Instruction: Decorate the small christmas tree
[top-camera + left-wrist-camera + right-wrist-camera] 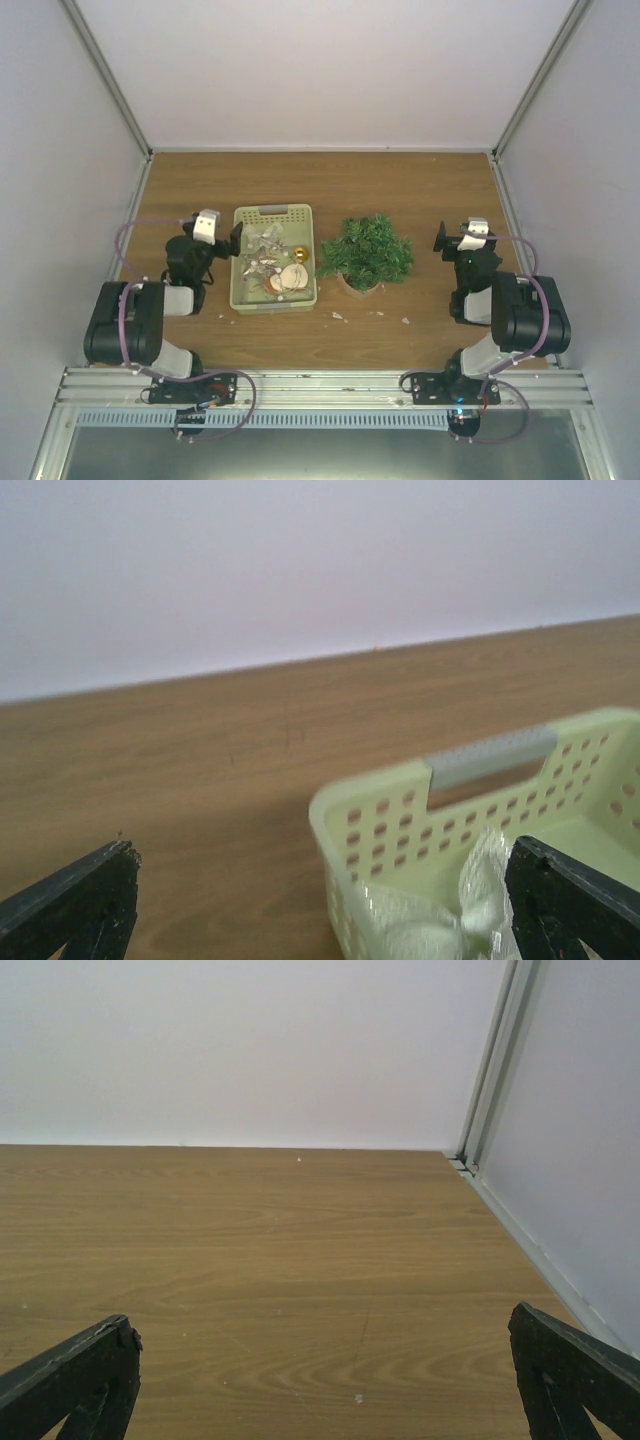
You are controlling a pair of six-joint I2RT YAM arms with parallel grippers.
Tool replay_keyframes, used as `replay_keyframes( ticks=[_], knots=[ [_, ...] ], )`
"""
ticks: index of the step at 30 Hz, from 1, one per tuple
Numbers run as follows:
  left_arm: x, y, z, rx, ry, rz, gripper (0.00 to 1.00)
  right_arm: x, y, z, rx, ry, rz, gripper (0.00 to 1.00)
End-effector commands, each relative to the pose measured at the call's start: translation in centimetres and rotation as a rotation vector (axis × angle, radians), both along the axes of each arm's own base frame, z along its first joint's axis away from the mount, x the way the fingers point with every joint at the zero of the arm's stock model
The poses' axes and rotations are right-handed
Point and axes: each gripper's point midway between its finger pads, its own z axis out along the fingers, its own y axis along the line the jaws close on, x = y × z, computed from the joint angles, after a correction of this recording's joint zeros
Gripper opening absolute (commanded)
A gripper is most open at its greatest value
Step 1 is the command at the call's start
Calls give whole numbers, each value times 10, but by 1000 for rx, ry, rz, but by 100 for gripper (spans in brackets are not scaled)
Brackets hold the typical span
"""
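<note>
Currently seeing the small christmas tree (366,252) upright in its brown pot (360,284), roughly mid-bench (420,190), just right of the pale green tray (273,212) — touching or not, cannot tell. In the tray: a gold ball (299,254), a round wooden slice (294,277), some clear crinkly wrap (480,880). Left tool (322,855) spread wide, gripping nothing — right finger (570,890) hanging over the tray's left side, the other finger over the wood left of it. Right tool (322,1322) likewise spread wide and empty, well right of the tree, facing the far wall low over the bench. A few pale flecks (405,321) on the bench, near side of the tree.
</note>
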Motion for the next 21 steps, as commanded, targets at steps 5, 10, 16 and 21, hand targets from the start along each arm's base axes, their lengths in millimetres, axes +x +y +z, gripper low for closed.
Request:
replay_keyframes(
  ticks=[5, 10, 16, 21],
  knots=[
    [14, -35, 54, 165, 15, -262, 97, 15, 6, 18, -25, -23, 41, 100],
    [7, -60, 47, 329, 172, -551, 91, 52, 15, 28, -12, 163, 121, 99],
    [2, -59, 38, 472, 288, -675, 91, 61, 46, 70, -10, 225, 258, 93],
    [-7, -69, 29, 568, 343, -781, 92, 54, 63, 92, -20, 260, 271, 93]
  ],
)
